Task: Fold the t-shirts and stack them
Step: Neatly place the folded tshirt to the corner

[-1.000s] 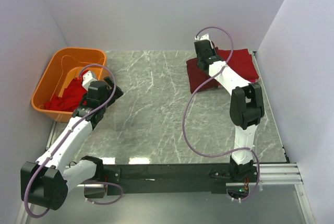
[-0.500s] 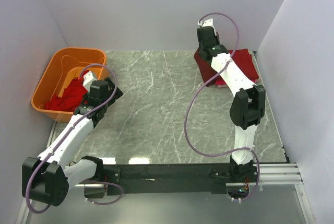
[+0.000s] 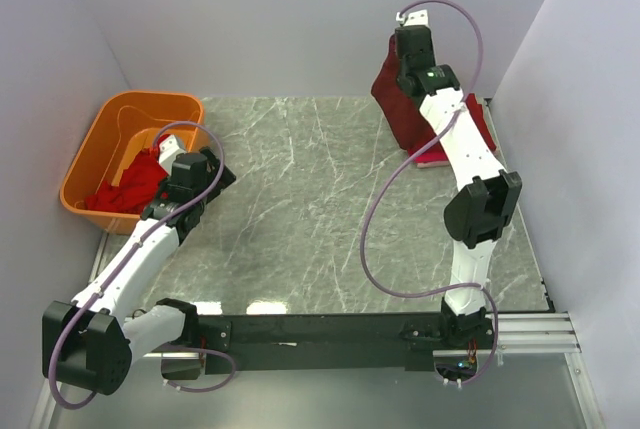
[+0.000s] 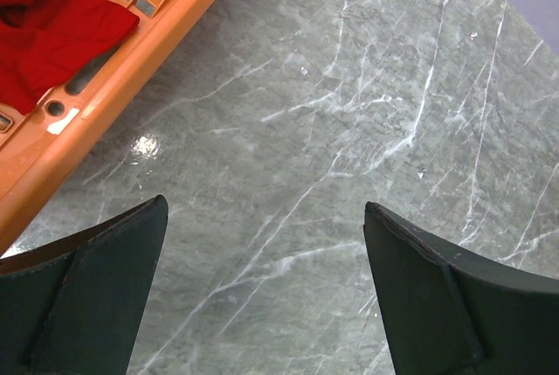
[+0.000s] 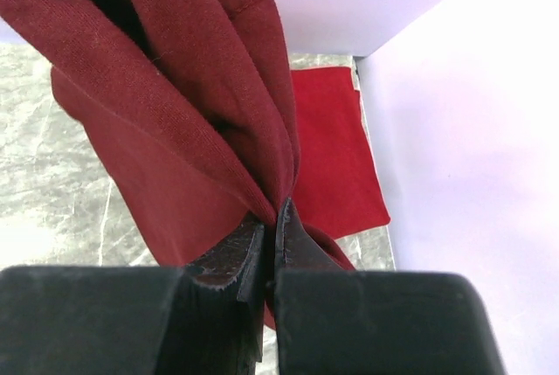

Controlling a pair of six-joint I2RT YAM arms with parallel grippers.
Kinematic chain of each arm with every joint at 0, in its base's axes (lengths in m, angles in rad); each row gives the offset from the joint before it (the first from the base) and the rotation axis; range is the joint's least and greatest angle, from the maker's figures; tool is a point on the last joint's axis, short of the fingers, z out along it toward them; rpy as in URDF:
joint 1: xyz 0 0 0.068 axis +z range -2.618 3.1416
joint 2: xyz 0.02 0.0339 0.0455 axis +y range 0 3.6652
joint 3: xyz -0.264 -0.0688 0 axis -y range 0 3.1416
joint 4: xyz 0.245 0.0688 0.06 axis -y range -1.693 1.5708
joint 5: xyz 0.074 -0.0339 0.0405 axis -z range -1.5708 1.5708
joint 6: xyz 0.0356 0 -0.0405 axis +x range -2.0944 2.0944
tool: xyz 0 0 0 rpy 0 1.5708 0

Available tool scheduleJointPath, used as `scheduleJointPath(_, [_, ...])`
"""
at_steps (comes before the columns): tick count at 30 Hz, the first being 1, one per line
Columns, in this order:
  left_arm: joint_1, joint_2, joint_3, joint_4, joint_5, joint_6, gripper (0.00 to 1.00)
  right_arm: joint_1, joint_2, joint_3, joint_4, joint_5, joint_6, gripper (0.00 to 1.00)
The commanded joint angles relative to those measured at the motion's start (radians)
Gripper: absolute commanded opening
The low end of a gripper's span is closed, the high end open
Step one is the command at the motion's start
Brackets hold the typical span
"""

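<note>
My right gripper is shut on a bunched edge of the dark maroon t-shirt. It holds it up at the back right, and the cloth hangs in folds down to the table. Under it a brighter red t-shirt lies flat by the right wall, partly hidden by my right arm in the top view. More red t-shirts lie crumpled in the orange tub. My left gripper is open over bare marble just right of the tub, with nothing between its fingers.
The orange tub's slotted rim is close on the left of my left gripper. White walls close in the table at the back, left and right. The grey marble table top lies between the two arms. A purple cable loops off the right arm.
My right gripper has risen and moved back and right, lifting the maroon t-shirt off the table so it now hangs. The left arm has barely moved.
</note>
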Motion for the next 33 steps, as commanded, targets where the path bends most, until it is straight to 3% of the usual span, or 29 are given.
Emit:
scheduleJointPath(1, [-0.003, -0.003, 0.051, 0.019, -0.022, -0.004, 0.99, -0.032, -0.064, 0.068, -0.035, -0.047, 0.042, 0.0])
scheduleJointPath(8, [-0.003, 0.033, 0.067, -0.007, -0.043, -0.026, 0.99, -0.114, -0.036, 0.098, -0.107, -0.128, 0.085, 0.0])
scheduleJointPath(17, [-0.003, 0.053, 0.104, -0.042, -0.08, -0.034, 0.99, -0.207, 0.053, 0.049, -0.004, -0.167, 0.065, 0.0])
scheduleJointPath(25, [-0.003, 0.074, 0.124, -0.054, -0.114, -0.072, 0.99, -0.275, 0.229, 0.119, 0.114, -0.087, 0.056, 0.0])
scheduleJointPath(30, [-0.003, 0.085, 0.159, -0.089, -0.129, -0.086, 0.99, -0.287, 0.366, 0.185, 0.189, 0.109, 0.096, 0.0])
scheduleJointPath(31, [-0.003, 0.082, 0.164, -0.099, -0.131, -0.089, 1.0, -0.289, 0.387, 0.205, 0.16, 0.117, 0.117, 0.02])
scheduleJointPath(33, [-0.003, 0.076, 0.166, -0.108, -0.138, -0.103, 0.99, -0.287, 0.413, 0.198, 0.175, 0.115, 0.116, 0.19])
